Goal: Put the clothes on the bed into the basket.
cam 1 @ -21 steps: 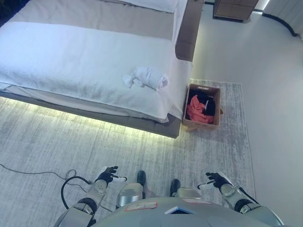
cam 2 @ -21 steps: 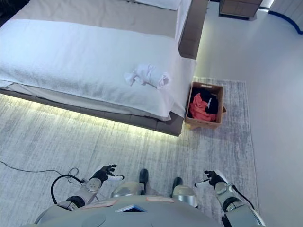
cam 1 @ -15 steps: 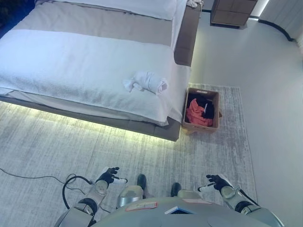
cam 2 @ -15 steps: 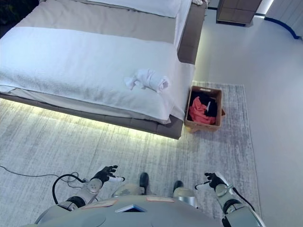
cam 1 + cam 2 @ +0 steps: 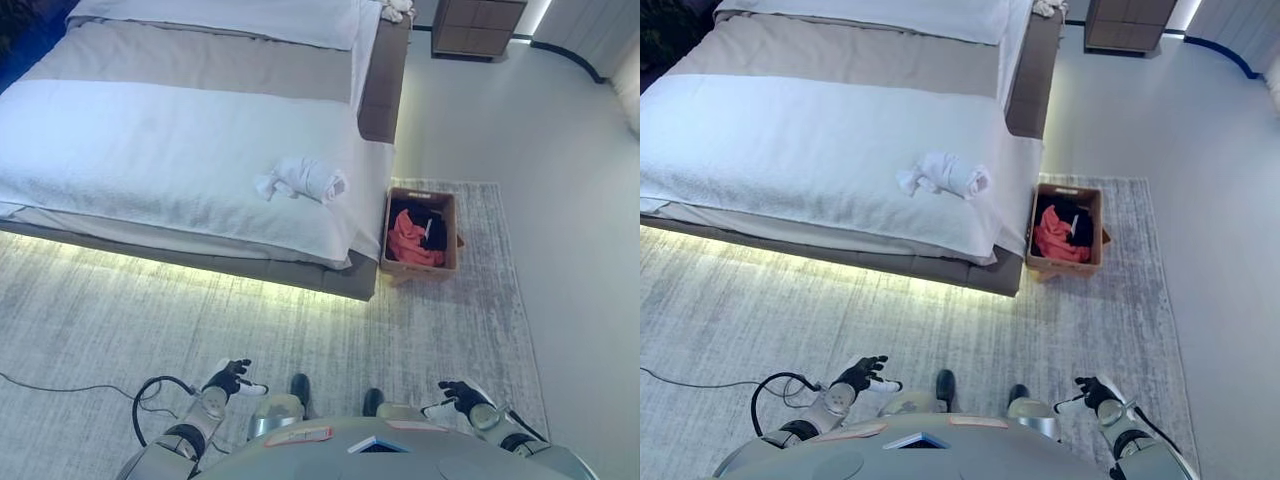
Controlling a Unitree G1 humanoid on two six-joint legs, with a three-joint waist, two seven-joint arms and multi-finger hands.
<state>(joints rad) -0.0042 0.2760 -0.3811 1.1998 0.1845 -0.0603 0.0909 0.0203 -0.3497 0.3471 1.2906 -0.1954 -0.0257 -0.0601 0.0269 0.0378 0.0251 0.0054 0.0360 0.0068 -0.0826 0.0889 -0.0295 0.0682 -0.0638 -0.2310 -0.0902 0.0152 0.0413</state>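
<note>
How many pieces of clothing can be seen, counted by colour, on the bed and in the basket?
White rolled-up garment on the white bed: 1
Coral-red garment in the brown cardboard basket: 1
Black garment in the same basket: 1
Total: 3. More may lie hidden under these in the basket.

A pale grey woven rug covers the floor in the near part of the scene, bordered on the right by smooth light grey flooring. A brown wooden nightstand stands at the top.
</note>
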